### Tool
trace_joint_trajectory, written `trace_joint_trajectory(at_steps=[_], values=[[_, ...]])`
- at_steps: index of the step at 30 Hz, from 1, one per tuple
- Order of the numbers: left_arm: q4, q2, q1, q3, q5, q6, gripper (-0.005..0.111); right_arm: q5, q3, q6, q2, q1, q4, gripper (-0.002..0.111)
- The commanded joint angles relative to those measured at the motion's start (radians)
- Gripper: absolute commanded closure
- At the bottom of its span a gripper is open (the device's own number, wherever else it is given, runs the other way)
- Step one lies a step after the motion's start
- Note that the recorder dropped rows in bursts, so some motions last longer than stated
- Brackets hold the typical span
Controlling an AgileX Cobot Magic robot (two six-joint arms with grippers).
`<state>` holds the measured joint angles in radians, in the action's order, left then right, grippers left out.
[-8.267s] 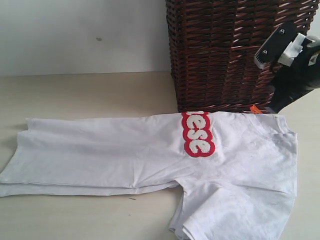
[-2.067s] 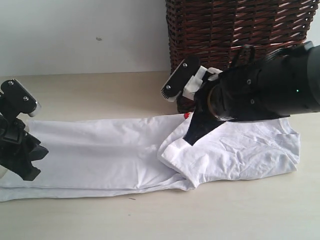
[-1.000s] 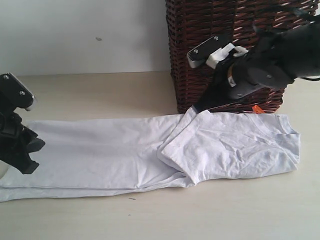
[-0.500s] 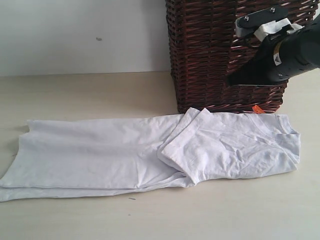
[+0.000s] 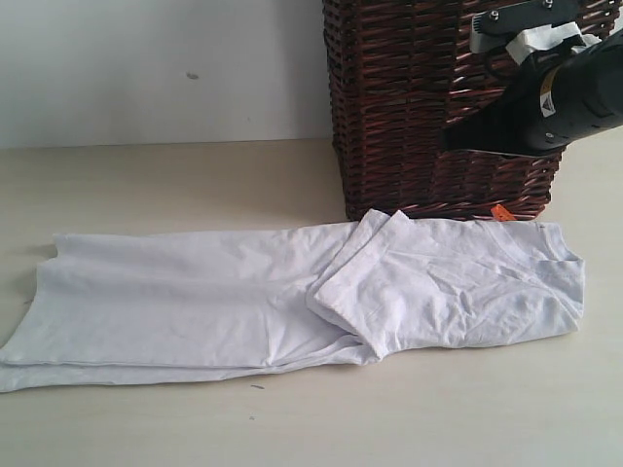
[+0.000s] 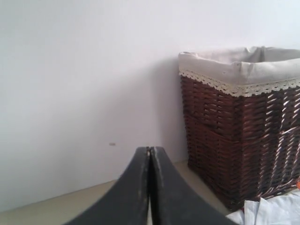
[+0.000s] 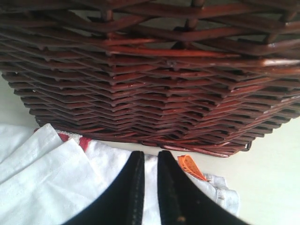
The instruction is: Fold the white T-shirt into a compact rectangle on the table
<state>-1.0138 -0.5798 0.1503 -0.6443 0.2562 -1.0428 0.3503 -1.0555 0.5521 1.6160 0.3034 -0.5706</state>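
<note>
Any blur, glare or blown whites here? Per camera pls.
Exterior view: soft even light, the shirt keeps its creases, faint shadows only; the right tool looks soft, the basket sharp. Left wrist view: the left tool is slightly blurred, the basket throws a dim shadow on the wall. Right wrist view: bright glints on the wicker, tool dark and soft-edged.

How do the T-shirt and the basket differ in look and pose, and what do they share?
The T-shirt is white soft cloth; the basket is dark brown wicker. The T-shirt lies flat, partly folded; the basket stands upright. Both rest on the table.
</note>
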Motion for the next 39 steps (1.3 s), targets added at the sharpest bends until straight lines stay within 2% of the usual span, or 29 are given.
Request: trace_joint_trajectory(at_steps=[1, 18, 20, 22, 26, 29, 33, 39], values=[[-0.011, 0.040, 0.001, 0.004, 0.002, 0.005, 0.107, -0.008, 0.002, 0.002, -0.008, -0.002, 0.001, 0.097], [0.008, 0.039, 0.001, 0.008, 0.000, 0.003, 0.107, -0.008, 0.002, 0.002, -0.008, -0.002, 0.001, 0.097], [0.057, 0.048, -0.006, 0.008, -0.001, 0.017, 0.107, -0.008, 0.002, 0.002, -0.008, -0.002, 0.001, 0.097], [0.194, 0.063, -0.021, 0.012, 0.004, 0.156, 0.107, -0.008, 0.002, 0.002, -0.008, -0.002, 0.001, 0.097], [0.687, 0.118, -0.025, 0.083, -0.076, 0.741, 0.107, -0.008, 0.002, 0.000, -0.008, -0.002, 0.000, 0.097], [0.945, 0.177, -0.052, 0.157, -0.146, 1.032, 0.107, -0.008, 0.002, 0.000, -0.008, -0.002, 0.000, 0.097], [0.966, 0.248, -0.092, 0.245, -0.174, 1.073, 0.107, -0.008, 0.002, 0.000, -0.008, -0.002, 0.000, 0.097], [0.966, 0.371, -0.094, 0.363, -0.181, 1.070, 0.107, -0.008, 0.002, 0.000, -0.008, -0.002, 0.000, 0.097]])
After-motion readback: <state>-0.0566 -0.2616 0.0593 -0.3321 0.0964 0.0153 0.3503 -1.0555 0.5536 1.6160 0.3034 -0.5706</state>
